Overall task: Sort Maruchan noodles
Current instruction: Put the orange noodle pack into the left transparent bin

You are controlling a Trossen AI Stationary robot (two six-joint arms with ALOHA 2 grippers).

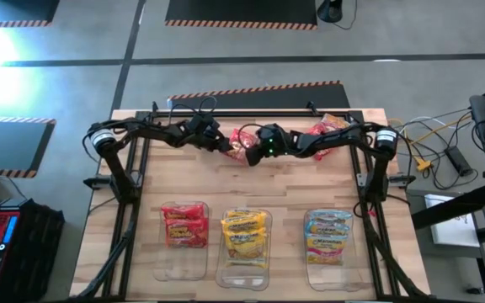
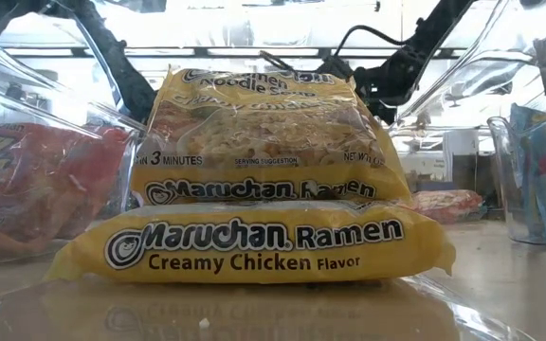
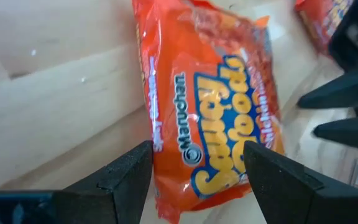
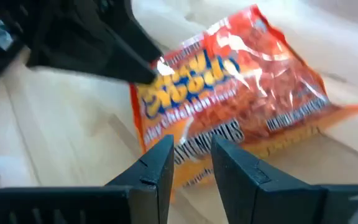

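Both arms converge at the table's far middle on one red packet [image 1: 244,143]. Left gripper [image 3: 194,171] spread wide, straddling its long axis, closest in; right gripper [image 4: 191,158] narrow, holding nothing, just short of the packet's edge

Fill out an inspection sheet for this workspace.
Surface: pale wooden tabletop.
Job's things: red glossy packet loose at the far edge; another beyond the right arm; red, yellow and blue packets sorted in three clear plastic bins.
Clutter: nothing seen.
Grippers: left tool open, straddling the loose packet; right tool open beside it.
Cables: bundle right of table.
Surroundings: striped floor mats.
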